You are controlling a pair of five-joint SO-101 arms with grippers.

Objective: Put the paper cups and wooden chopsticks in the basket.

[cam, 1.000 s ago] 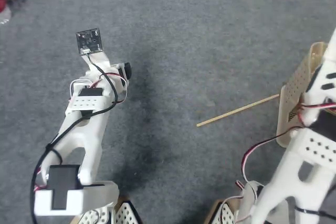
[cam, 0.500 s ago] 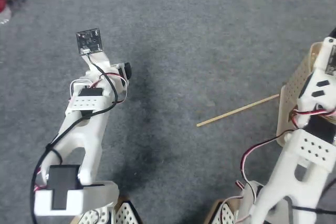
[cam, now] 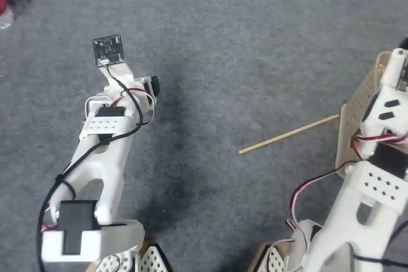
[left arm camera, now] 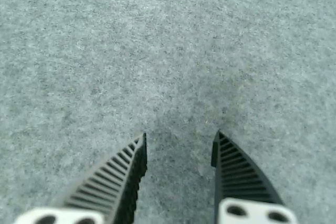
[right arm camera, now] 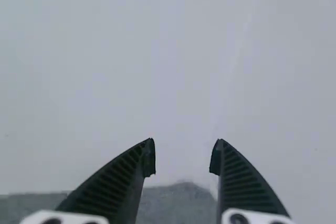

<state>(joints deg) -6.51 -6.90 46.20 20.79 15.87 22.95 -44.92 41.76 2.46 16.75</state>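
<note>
Over basket point(cam: 358, 109), right arm point(cam: 376, 183) raised, right claw point(right arm camera: 181, 155) parted, facing wall point(right arm camera: 157, 51).

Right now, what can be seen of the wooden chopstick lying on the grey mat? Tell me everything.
The wooden chopstick is a single thin, straight, pale stick that looks like bare wood. It lies flat and slanted on the grey mat, and nothing grips it. One end reaches the perforated wall of the basket; whether it touches the wall cannot be told. The other end rests on open mat.
</note>
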